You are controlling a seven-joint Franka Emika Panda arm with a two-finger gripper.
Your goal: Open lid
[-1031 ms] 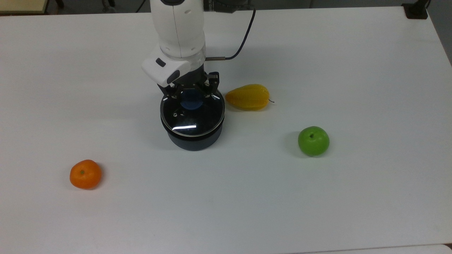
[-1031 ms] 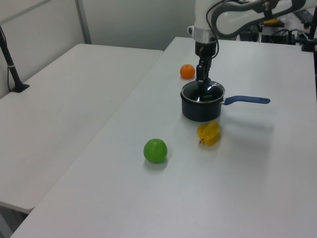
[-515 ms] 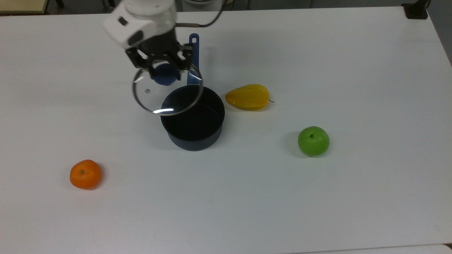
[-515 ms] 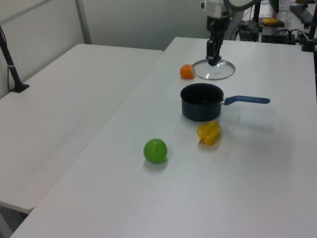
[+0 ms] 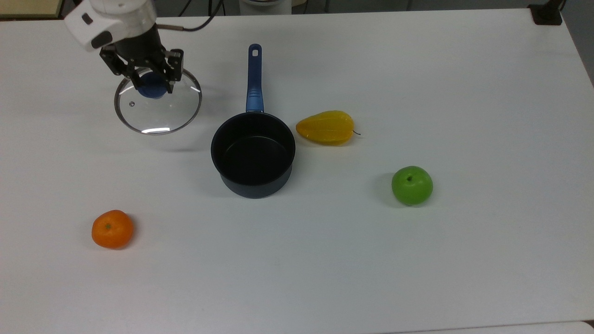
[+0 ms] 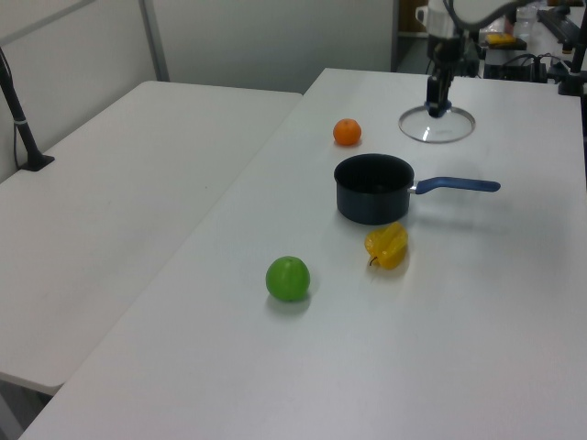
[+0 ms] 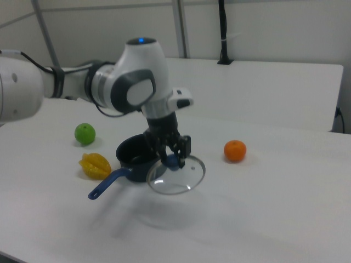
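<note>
The lid [image 5: 158, 105], a clear glass disc with a metal rim and a small steam hole, hangs off the saucepan [image 5: 253, 155] and clear of the table [image 5: 417, 260]; in the right view it floats above its own shadow, slightly tilted. Its blue knob [image 5: 152, 89] sits at the middle of the disc, and the gripper [image 5: 149, 86] is clamped on that knob from above, one dark finger on each side, so the disc hangs directly below the claw. In the left view the lid [image 6: 437, 124] appears beyond the pan, under the gripper [image 6: 435, 107]; in the right view the lid [image 7: 176, 176] hangs in front of the pan with the gripper [image 7: 174, 159] on the knob.

In the top view the lid is at about 10 o'clock from the saucepan, well apart from it. The saucepan stands upright and uncovered, its dark inside bare, with its long blue handle [image 5: 254, 79] pointing to 12 o'clock in the top view.

Just beside the pan at about 2 o'clock in the top view lies a yellow star fruit [image 5: 326, 127], not touching it. A green apple [image 5: 411, 185] stands farther off at about 4 o'clock from the pan. An orange [image 5: 112, 228] rests at about 8 o'clock from the pan, well apart, and near 6 o'clock from the lid.
</note>
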